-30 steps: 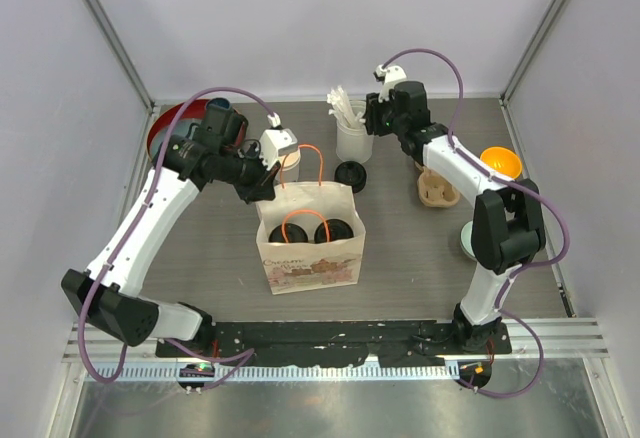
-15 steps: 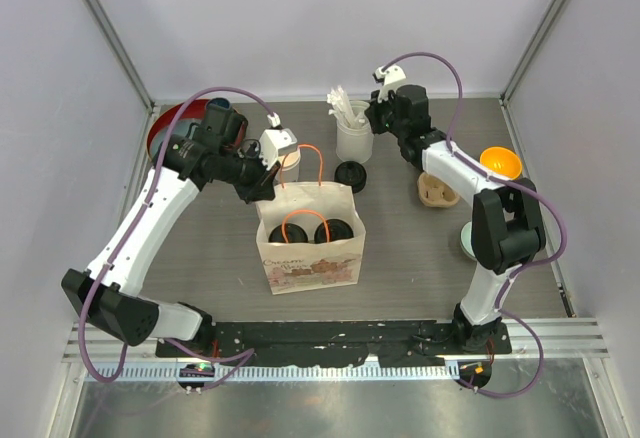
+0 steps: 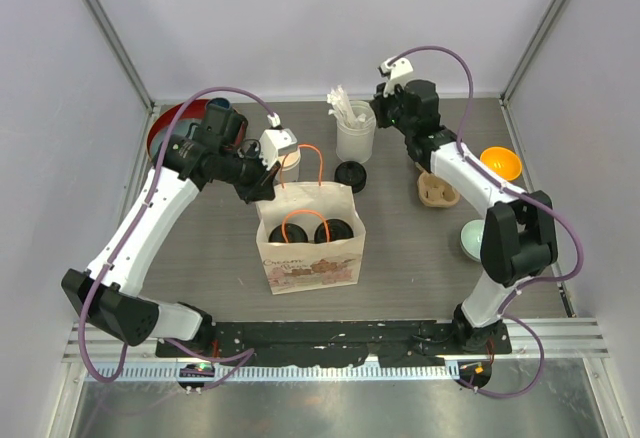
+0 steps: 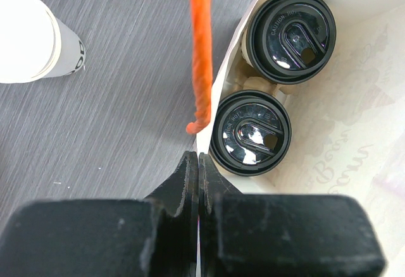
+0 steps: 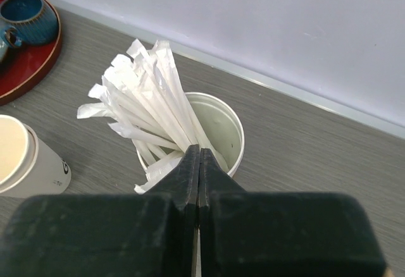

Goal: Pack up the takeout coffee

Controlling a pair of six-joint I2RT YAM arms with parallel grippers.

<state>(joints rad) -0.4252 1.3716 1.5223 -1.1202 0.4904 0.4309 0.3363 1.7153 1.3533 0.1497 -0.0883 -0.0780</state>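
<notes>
While two black-lidded white paper cups (image 4: pixel 250 131) sit inside the cream paper bag (image 3: pixel 310 258), just ahead-right of the left fingers (image 4: pixel 186 182) clamped on its rim, one unlidded white paper cup (image 4: pixel 25 30) stands ahead-left on the bench, unpacked. Right fingers (image 5: pixel 190 172) shut among white wrapped sticks (image 5: pixel 145 93); hold uncertain.

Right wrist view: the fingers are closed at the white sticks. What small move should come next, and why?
Probably raise the right gripper straight up a little. Its jaws are shut among the white paper-wrapped sticks in the white cylindrical cup; a short lift would show whether one is held.
</notes>
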